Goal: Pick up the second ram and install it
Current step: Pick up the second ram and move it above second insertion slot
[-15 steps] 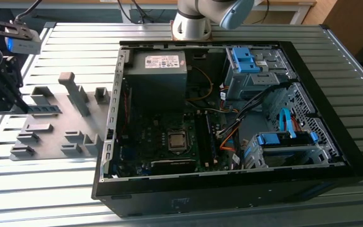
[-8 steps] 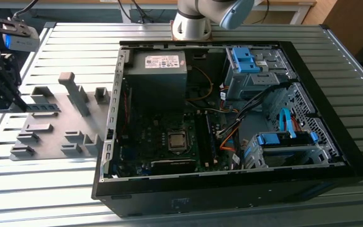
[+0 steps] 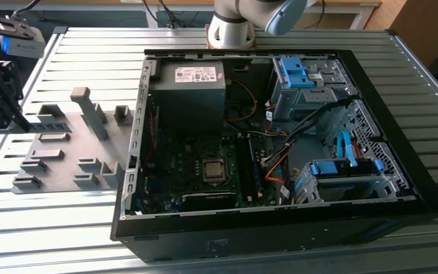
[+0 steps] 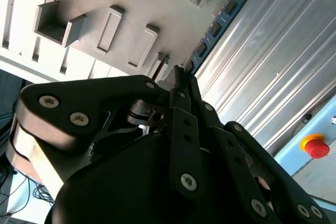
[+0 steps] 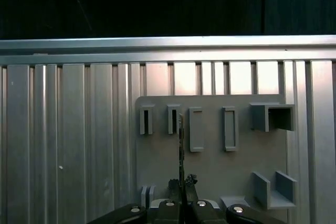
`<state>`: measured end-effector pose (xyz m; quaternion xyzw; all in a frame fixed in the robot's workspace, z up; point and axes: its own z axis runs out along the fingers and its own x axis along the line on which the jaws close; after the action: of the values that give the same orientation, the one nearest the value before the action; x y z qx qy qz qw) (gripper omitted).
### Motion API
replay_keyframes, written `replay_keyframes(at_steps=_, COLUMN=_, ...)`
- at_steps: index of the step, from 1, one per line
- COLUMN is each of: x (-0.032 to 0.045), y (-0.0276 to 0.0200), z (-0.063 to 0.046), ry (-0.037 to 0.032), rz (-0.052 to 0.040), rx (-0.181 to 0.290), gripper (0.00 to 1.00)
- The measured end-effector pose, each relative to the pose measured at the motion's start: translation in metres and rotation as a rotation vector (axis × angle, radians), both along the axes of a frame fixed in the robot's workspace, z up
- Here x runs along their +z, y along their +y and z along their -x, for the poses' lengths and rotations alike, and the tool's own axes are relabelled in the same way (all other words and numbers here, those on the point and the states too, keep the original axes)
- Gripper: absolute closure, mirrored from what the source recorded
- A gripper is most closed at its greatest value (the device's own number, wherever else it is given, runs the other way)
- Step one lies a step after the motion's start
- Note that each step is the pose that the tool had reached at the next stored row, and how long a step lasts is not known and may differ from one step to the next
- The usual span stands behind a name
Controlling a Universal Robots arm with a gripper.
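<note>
You work over a ribbed aluminium table (image 3: 82,63), and its slats catch bright light toward the near edge in the exterior view. Behind it stand a pale wooden frame (image 3: 356,7) and, at the exterior view's right, a brown wooden panel (image 3: 428,23). In the second wrist view a red button (image 4: 315,145) sits on a pale blue surface beside the table. In the first wrist view the room beyond the table is dark.

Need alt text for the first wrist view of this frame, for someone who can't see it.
The tool pinches the second ram between its fingertips; the ram is seen edge-on as a thin dark strip over a grey holder plate with slots and blocks. The plate lies on a ribbed metal table.
</note>
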<state>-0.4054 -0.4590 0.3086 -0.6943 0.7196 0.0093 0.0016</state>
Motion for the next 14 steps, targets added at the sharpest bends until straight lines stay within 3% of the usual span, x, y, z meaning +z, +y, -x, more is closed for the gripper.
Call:
replay_keyframes(at_steps=10, x=0.0105, y=0.0000, z=0.000, ry=-0.0001, rz=0.0000, rx=0.000, gripper=0.86)
replay_keyframes(at_steps=11, x=0.0292, y=0.0000, z=0.000, ry=-0.0001, rz=0.0000, rx=0.000, gripper=0.86)
replay_keyframes(at_steps=14, x=0.0327, y=0.0000, z=0.000, ry=-0.0001, rz=0.0000, rx=0.000, gripper=0.86)
